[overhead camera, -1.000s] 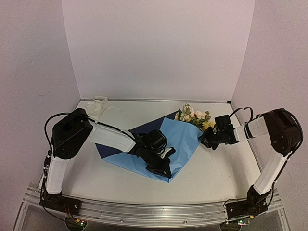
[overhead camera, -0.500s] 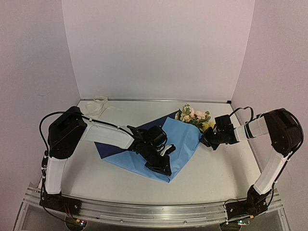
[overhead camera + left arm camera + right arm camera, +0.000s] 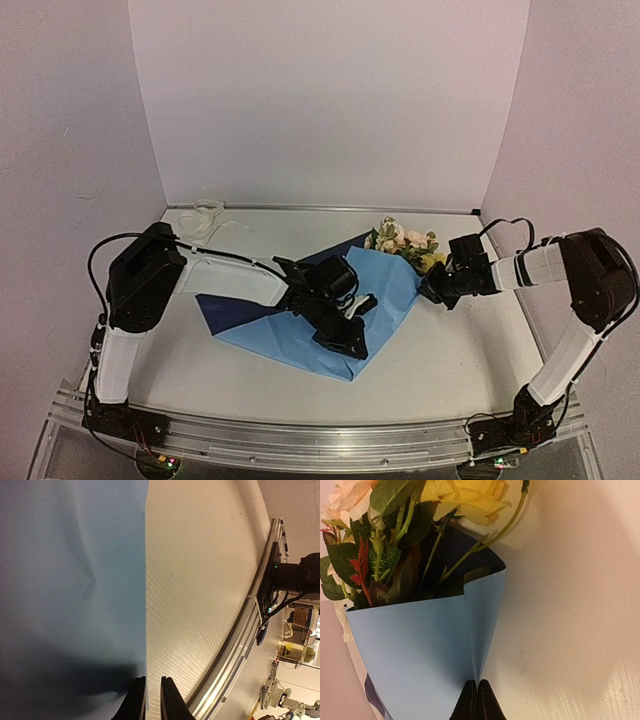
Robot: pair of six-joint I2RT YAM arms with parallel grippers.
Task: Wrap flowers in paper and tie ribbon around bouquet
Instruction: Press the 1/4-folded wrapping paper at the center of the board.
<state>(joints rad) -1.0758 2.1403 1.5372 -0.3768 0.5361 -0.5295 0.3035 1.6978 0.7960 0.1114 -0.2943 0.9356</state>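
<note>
I saw the paper [image 3: 300, 335] at frame centre, its long axis running lower left to upper right, flowers [image 3: 402, 240] at the upper-right end. The right gripper [image 3: 477, 696] pinched the folded edge there. The left gripper [image 3: 152, 700], nearly closed, was at the lower edge, not gripping it.

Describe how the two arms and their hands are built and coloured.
Both arms have white link covers between bulky black joint housings, with thin black cables looping alongside. The left hand and right hand are black, each ending in two slim dark fingers. No markings are legible.
</note>
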